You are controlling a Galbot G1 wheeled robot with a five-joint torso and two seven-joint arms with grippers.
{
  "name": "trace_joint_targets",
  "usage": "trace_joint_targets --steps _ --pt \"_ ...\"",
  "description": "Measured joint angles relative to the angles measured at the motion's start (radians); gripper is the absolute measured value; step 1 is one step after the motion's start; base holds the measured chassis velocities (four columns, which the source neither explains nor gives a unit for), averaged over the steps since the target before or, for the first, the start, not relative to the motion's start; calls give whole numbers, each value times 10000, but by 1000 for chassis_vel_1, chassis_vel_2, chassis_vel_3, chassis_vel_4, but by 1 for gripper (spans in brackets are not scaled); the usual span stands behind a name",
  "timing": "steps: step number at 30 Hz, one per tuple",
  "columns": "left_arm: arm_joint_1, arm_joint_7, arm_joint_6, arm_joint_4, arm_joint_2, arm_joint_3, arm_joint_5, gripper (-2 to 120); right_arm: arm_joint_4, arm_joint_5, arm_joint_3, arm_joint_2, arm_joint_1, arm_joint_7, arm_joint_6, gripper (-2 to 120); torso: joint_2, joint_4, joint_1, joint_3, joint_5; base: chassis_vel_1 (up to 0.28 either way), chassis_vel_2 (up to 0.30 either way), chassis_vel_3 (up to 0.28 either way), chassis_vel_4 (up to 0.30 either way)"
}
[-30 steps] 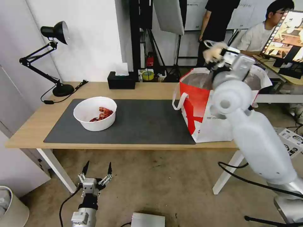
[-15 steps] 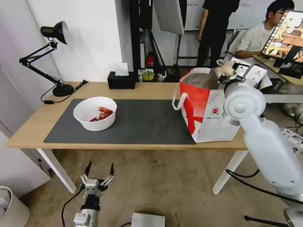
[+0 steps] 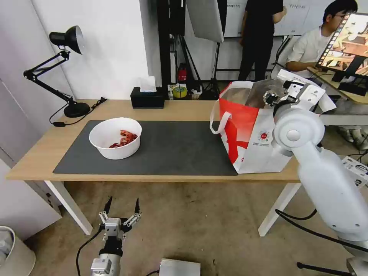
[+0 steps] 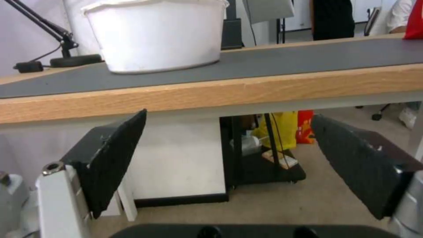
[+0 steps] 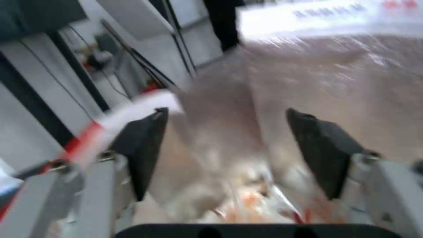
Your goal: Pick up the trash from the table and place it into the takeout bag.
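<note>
One white bowl of shell scraps, probably light and stiff, best pinched at its rim; both tools spread, empty.

No text on the takeout bag is legible.

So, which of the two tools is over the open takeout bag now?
The right tool, open above the white-and-red takeout bag; the left tool hangs open below the table edge.
</note>
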Motion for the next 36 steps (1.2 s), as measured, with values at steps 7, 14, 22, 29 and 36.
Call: trace_joint_targets --steps 7,14,22,29,36 --pt "-23 0 -1 8 9 -3 1 100 757 -820 -239 -328 7 -2581 1531 97 0 0 0 -1 -2 0 0 0 0" --pt "-30 1 0 9 -2 -7 0 100 1758 -1645 -571 -1292 -836 -5813 2781 100 0 0 -1 0 -1 0 0 0 0" --pt "-66 1 -1 6 -59 18 -8 100 2684 -4285 -425 -2404 -3252 -8080 3675 100 0 -1 -2 -1 0 0 0 0 0" --pt "-123 0 -2 7 -91 41 -19 100 3044 -6273 544 -2302 -5414 -7603 3985 100 0 1 -1 -1 -1 0 0 0 0" --pt "-147 -3 -6 21 -116 67 -25 100 3073 -8549 1729 -1080 -8441 -7221 5018 100 1 -3 -1 -1 1 0 0 0 0"
